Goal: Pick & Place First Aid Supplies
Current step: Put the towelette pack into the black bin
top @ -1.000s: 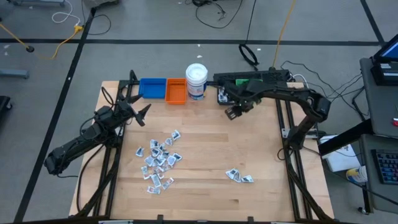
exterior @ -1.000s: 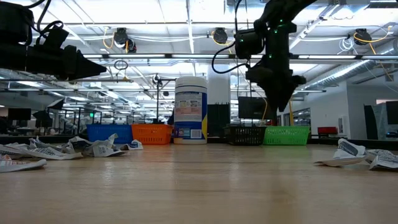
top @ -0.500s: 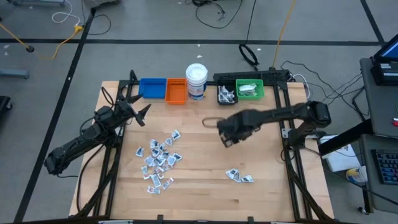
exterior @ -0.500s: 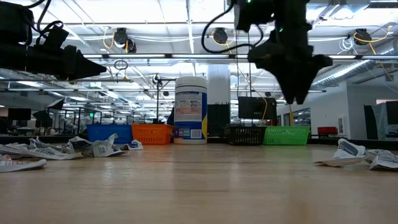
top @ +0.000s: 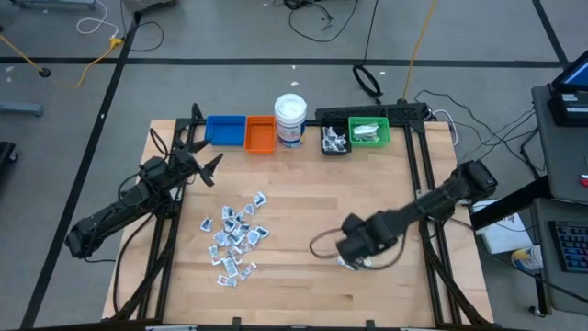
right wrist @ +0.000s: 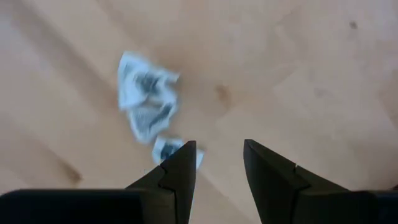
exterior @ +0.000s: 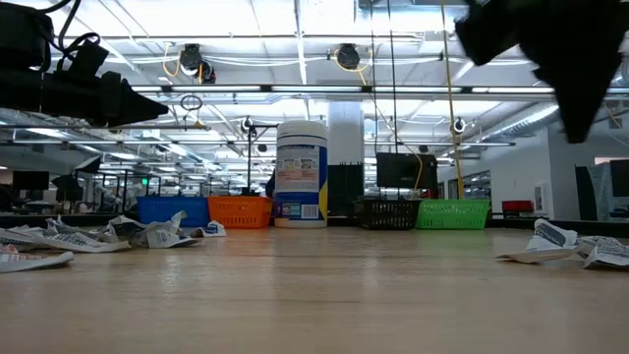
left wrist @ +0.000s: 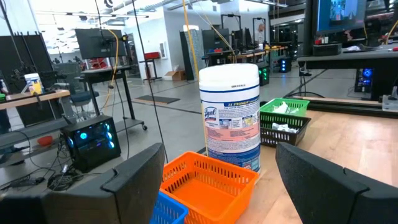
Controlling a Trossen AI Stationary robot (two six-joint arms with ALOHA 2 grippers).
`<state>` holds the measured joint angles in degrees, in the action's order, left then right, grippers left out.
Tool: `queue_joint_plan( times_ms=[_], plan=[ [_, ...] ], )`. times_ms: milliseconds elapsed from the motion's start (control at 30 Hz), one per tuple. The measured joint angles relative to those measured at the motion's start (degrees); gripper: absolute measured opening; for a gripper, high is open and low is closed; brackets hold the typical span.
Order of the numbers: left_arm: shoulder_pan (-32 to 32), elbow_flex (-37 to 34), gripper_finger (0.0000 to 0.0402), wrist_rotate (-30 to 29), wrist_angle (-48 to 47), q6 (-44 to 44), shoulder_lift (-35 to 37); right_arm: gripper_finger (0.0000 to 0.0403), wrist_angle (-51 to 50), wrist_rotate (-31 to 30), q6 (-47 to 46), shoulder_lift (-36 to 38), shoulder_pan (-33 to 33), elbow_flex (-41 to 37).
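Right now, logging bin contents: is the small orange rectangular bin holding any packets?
No, the left wrist view shows the small orange rectangular bin empty inside.

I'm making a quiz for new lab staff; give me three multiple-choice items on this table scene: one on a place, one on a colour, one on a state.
1. Where is the right gripper?
A. over the bins
B. above the small group of packets near the table's front right
C. beside the jar

2. What colour is the bin right next to the white jar?
A. orange
B. green
C. black

3. How are the left gripper fingers?
A. shut on a packet
B. open, empty
C. shut on the jar

Answers: 1 B, its wrist view looks down on packets by its left finger. 2 A, the orange bin touches the jar's side. 3 B, its fingers stand wide apart with nothing between.
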<state>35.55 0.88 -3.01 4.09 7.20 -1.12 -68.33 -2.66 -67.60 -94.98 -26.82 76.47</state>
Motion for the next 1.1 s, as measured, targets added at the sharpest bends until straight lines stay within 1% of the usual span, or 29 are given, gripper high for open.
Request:
queue_joint_plan(
  times_ms=[233,400,667,733,933,1033,1100],
  plan=[
    [0.0,0.0,0.031,0.0,-0.01,0.0,-0.01,0.013,3.38,0.0,5.66,0.0,-7.49,-0.02],
    [-0.01,-0.01,0.031,0.01,0.01,0.0,0.0,0.013,10.75,-0.02,7.22,-0.04,-10.09,-1.53],
    [-0.02,0.0,0.031,0.02,0.01,0.0,-0.01,0.013,25.37,0.0,7.14,-0.09,-11.68,-12.19],
    [0.0,0.0,0.031,0.0,0.01,0.0,0.01,0.013,28.29,1.24,6.98,-0.09,-12.0,-15.11],
    [-0.02,0.0,0.031,0.0,0.01,0.0,0.01,0.0128,33.51,1.43,8.19,-0.05,-12.19,-21.77],
    [-0.01,0.0,0.031,0.01,0.01,0.0,0.01,0.0105,33.91,1.46,10.99,0.02,-11.83,-22.12],
    [-0.01,-0.01,0.031,0.0,0.01,0.0,0.0,0.0069,33.88,1.27,11.79,0.02,-11.83,-22.16]
  ],
)
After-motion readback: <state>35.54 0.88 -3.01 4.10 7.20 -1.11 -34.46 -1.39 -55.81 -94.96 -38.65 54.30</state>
